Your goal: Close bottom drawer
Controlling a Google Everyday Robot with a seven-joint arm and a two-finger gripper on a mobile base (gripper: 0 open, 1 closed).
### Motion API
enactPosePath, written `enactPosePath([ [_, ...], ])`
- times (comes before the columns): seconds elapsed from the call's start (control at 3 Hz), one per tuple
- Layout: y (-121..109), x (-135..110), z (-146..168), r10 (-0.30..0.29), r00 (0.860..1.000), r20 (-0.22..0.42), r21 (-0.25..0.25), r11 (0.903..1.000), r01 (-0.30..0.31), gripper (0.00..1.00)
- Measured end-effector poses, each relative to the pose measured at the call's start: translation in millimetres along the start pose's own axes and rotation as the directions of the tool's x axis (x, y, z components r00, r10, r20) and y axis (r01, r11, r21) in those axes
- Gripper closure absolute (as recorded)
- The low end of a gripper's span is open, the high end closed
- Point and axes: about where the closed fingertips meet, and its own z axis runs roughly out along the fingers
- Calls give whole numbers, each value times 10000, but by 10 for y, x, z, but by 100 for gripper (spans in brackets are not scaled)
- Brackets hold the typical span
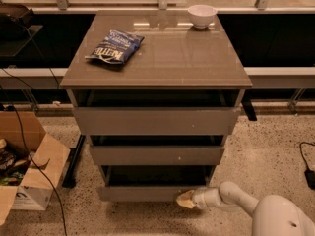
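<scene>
Pushing the bottom drawer (140,193) shut is the step in hand: it stands partly out, lowest under the front edge of the counter (172,58), with its dark inside showing. The hand (186,199) seems to rest against the flat, handle-less front near its right end; whether it is spread or pressed together I cannot tell. Next, I judge, comes a straight push inward. The fronts are smooth and grey-brown, the counter glossy.

Chip bag (114,46), bowl (202,15), cardboard box (29,181)

Glossy, smooth cabinet top (187,58); matt bottom drawer (140,193) front; speckled floor (270,146); shiny bag (114,46); cardboard box (37,181) left; smooth tan gripper (184,199) at the drawer's right end.
</scene>
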Motion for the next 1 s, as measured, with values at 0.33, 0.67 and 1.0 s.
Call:
enactPosePath([
  [0.33,-13,-39,9,-101,9999,70,30,9999,101,4],
  [0.67,-87,-262,46,-467,9978,464,25,9989,466,0],
  [1.0,-95,-267,44,-479,9977,471,38,9988,478,0],
])
